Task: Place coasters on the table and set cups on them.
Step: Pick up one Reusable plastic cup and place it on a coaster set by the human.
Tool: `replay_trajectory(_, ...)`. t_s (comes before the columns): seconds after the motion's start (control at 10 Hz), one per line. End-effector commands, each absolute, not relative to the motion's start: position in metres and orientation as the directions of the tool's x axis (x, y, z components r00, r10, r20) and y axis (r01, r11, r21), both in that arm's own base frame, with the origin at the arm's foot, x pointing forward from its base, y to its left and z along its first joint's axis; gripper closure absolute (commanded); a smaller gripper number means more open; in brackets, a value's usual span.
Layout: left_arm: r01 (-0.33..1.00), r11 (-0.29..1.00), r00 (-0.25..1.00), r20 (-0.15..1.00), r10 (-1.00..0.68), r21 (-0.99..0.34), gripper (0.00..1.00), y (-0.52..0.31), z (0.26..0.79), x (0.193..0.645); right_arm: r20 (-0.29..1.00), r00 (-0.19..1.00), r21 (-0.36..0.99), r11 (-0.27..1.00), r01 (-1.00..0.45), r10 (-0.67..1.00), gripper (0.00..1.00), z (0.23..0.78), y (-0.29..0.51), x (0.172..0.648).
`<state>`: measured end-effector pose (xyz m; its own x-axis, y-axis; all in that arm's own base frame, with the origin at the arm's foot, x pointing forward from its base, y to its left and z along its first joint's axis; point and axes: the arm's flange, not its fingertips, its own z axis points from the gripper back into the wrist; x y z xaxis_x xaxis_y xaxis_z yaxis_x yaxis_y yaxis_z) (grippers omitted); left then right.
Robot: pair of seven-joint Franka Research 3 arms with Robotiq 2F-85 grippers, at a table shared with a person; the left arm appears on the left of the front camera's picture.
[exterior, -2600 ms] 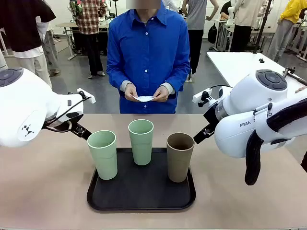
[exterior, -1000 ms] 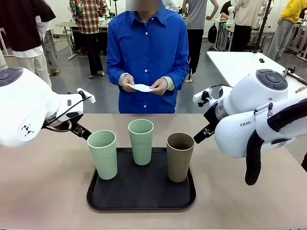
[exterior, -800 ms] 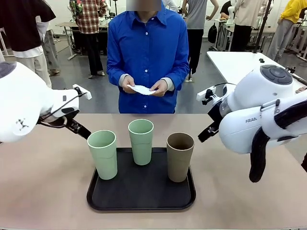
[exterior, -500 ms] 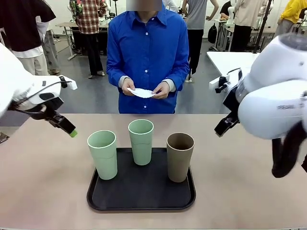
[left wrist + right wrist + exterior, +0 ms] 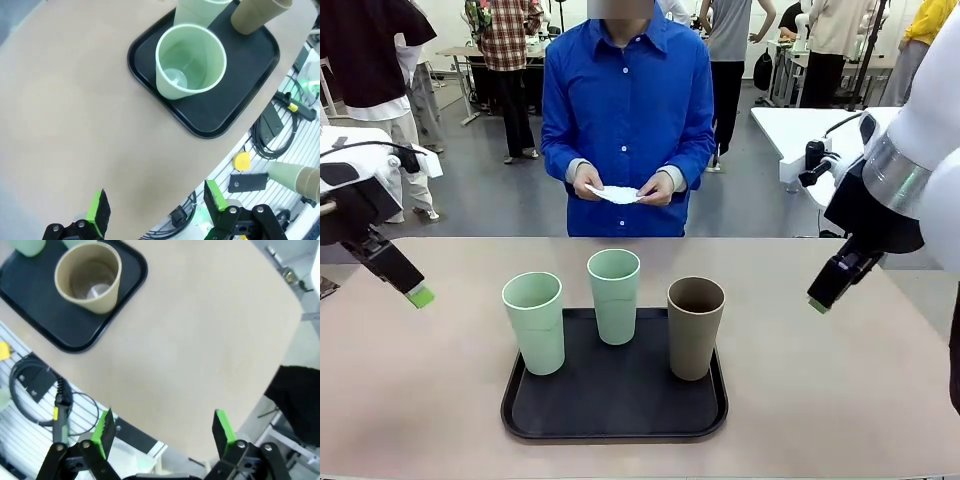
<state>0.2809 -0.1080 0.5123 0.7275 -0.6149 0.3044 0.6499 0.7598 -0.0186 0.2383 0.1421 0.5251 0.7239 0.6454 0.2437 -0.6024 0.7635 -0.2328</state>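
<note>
Jaws spread wide and empty, the left gripper [image 5: 408, 287] hangs over the left side of the table [image 5: 420, 400], well apart from the nearest green cup [image 5: 534, 322]; the right gripper [image 5: 826, 293], equally open and holding nothing, hovers over the right side, apart from the brown cup [image 5: 695, 328]. All three cups, the second green cup [image 5: 614, 296] set farthest back, stand upright on a black tray [image 5: 615, 432] at the near middle of the table. At the far side a person's hands [image 5: 655, 187] hold the white paper coasters [image 5: 617, 194] in front of the body; none lies on the table yet. The step in hand appears to be laying the coasters, so the arms do best to leave free the bare tabletop on either side of the tray, where the paper rounds would likely go. When the cups follow, a side grip on the tapered wall, a straight lift off the tray and a vertical set-down on the paper's centre should avoid dragging or creasing the thin coaster
</note>
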Motion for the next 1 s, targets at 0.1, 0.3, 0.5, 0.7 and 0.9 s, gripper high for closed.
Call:
replay_trajectory(0.1, 0.643, 0.764, 0.743, 0.282, -0.607, -0.049, 0.00, -0.105, 0.500, 0.291, 0.261, 0.726, -0.227, 0.772, -0.594, 0.636, 0.00, 0.523, 0.141, 0.248)
replay_trajectory(0.3, 0.649, 0.761, 0.730, 0.297, -0.615, -0.020, 0.00, -0.108, 0.510, 0.282, 0.246, 0.725, -0.231, 0.765, -0.601, 0.644, 0.00, 0.525, 0.141, 0.239)
replay_trajectory(0.5, 0.661, 0.630, 0.744, 0.468, -0.477, -0.409, 0.00, -0.068, 0.512, 0.304, 0.369, 0.841, 0.327, 0.792, -0.516, 0.395, 0.00, 0.527, 0.096, 0.259)
replay_trajectory(0.7, 0.600, 0.410, 0.798, 0.545, -0.256, -0.687, 0.00, -0.024, 0.508, 0.313, 0.327, 0.927, 0.617, 0.702, -0.355, 0.182, 0.00, 0.510, 0.043, 0.274)
replay_trajectory(0.9, 0.497, 0.258, 0.868, 0.478, -0.136, -0.829, 0.00, 0.014, 0.484, 0.322, 0.216, 0.976, 0.790, 0.584, -0.188, 0.021, 0.00, 0.482, -0.007, 0.290)
